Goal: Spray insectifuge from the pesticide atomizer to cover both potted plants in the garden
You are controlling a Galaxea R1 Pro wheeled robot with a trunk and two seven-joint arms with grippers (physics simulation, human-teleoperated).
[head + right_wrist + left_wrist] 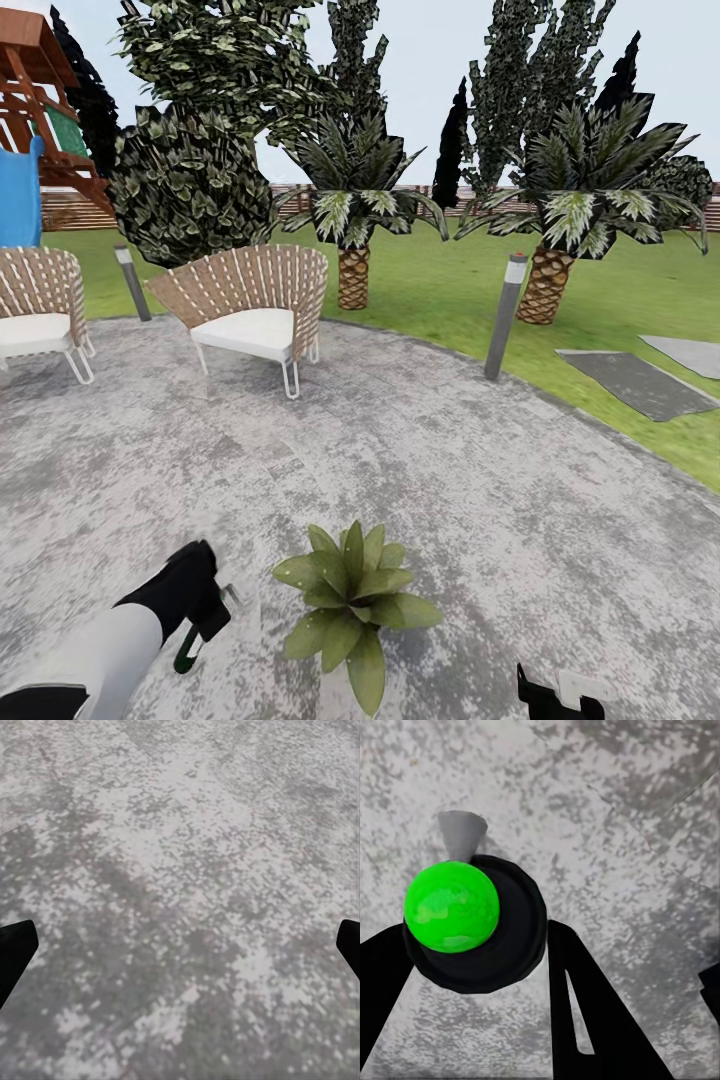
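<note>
green atomizer (451,907) is pinched in my left pincer (205,628); right pincer (560,698) spread; plant (350,608) looks unsprayed.

Grey mottled patio (450,480) with two wicker chairs (255,300), lawn (440,285), palms (352,215) and a slatted fence (290,195) behind

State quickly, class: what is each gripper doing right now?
Left gripper: closed on the pesticide atomizer.
Right gripper: open, holding nothing, above the patio.

Bare patio (480,500) around potted plant (350,600)
</note>
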